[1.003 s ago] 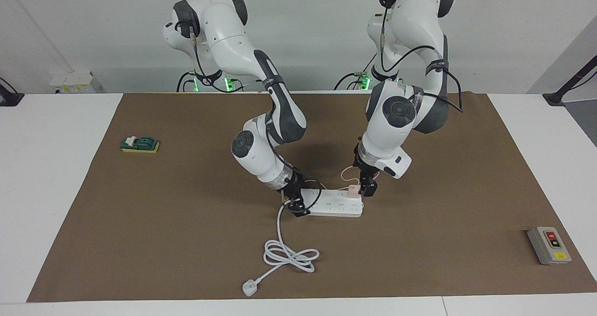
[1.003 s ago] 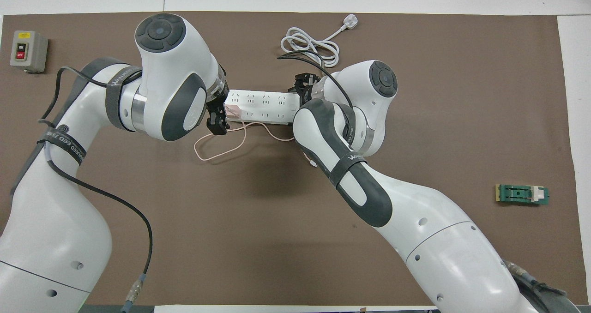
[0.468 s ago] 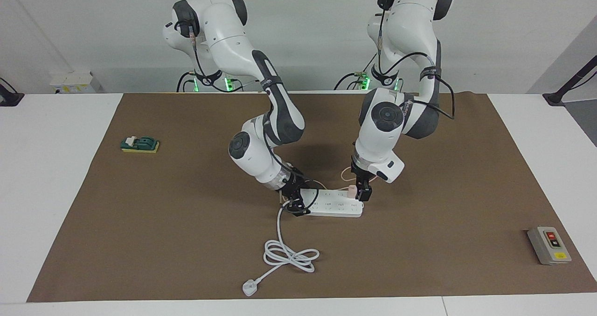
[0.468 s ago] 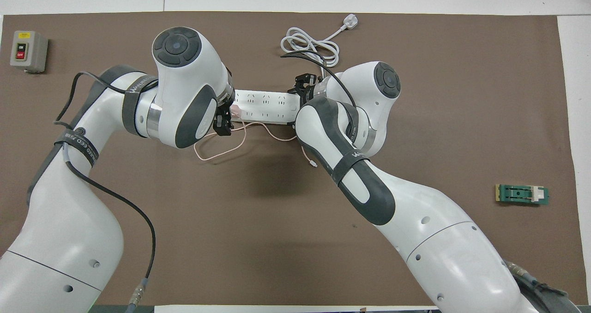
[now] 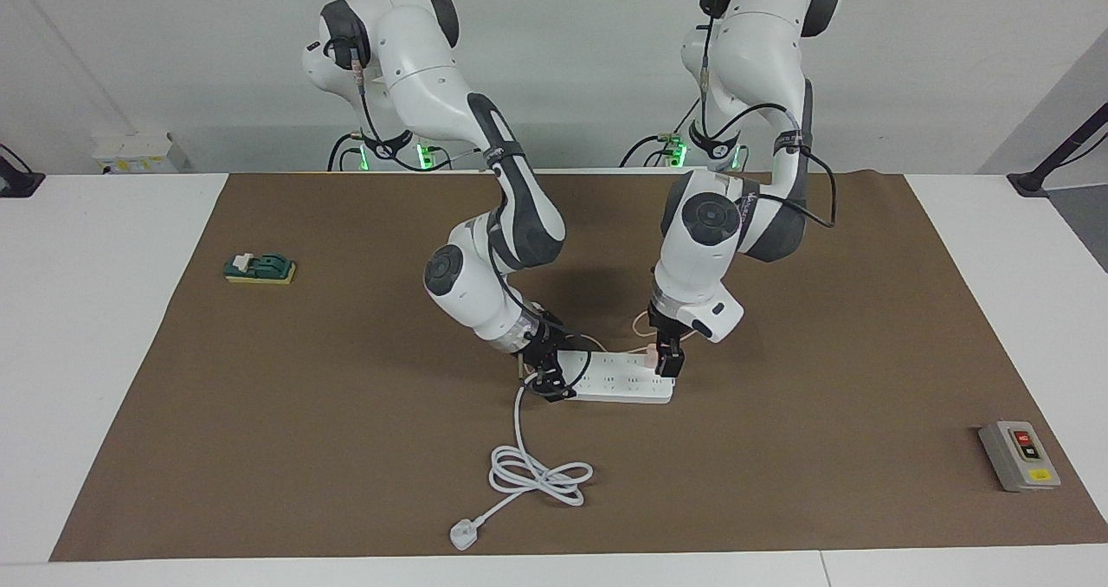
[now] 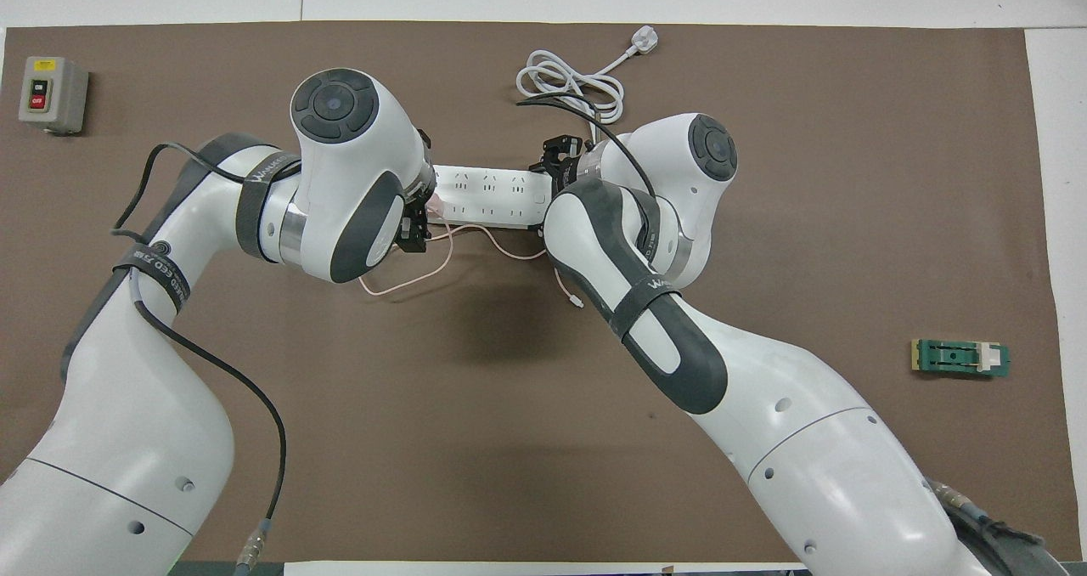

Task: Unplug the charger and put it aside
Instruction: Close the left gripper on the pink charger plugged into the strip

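In the facing view we find the charger (image 5: 651,359) plugged into the power strip (image 5: 616,387) at the strip's end toward the left arm, its pale pink body standing up out of the top face. The left gripper (image 5: 667,362) is down at that same end, pointing down, its dark jaws right against the charger; we cannot tell from here whether they stand apart or already pinch it. The strip's long axis runs across the surface from one arm's end toward the other, so we judge that the pull has to go straight up, away from the strip's face. The right gripper (image 5: 549,376) is at the strip's other end, low on it where the white cord (image 5: 528,466) leaves (apparently bracing it); its jaws we cannot read either.

In the overhead view the left arm's wrist covers most of the charger (image 6: 434,206), only a pink corner showing on the power strip (image 6: 486,195). The left gripper (image 6: 413,229) shows as dark links just beside that corner. The thin pink cable (image 6: 406,280) loops from the charger across the surface, nearer to the robots than the strip. The right gripper (image 6: 556,156) sits over the strip's other end. There are no containers here.
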You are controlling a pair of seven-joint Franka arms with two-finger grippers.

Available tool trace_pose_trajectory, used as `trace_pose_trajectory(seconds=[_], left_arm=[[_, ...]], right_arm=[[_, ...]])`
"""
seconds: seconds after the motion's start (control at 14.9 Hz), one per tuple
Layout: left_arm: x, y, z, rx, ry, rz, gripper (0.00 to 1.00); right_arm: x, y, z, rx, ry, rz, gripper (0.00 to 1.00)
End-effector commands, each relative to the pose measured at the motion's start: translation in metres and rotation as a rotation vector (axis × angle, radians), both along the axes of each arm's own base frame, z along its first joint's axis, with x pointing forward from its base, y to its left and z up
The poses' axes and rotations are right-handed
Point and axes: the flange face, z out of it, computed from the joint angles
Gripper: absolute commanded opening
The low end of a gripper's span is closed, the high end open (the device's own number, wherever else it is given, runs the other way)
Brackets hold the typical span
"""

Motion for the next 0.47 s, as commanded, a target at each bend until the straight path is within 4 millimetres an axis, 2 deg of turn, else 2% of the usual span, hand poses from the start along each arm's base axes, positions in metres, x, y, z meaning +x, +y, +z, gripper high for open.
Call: trace_pose_trajectory(seconds=[0.0,0.33,0.4], left_arm=[[-0.0128,0.006,-0.0031,0.015,-0.018,-0.022,0.91],[-0.0146,0.0068,-0.0061,0.013,-0.021,-0.022,0.8],[-0.0143,0.0067,-0.0079,0.014,-0.022,-0.023,0.76]], right_arm=[[0.0004,-0.0004,-0.0015,0.029,-0.013,-0.02,0.0],[0.0002,-0.0004,-0.0016,0.029,-0.01,-0.021,0.0],[0.0004,-0.0005,-0.0015,0.029,-0.013,-0.02,0.0]])
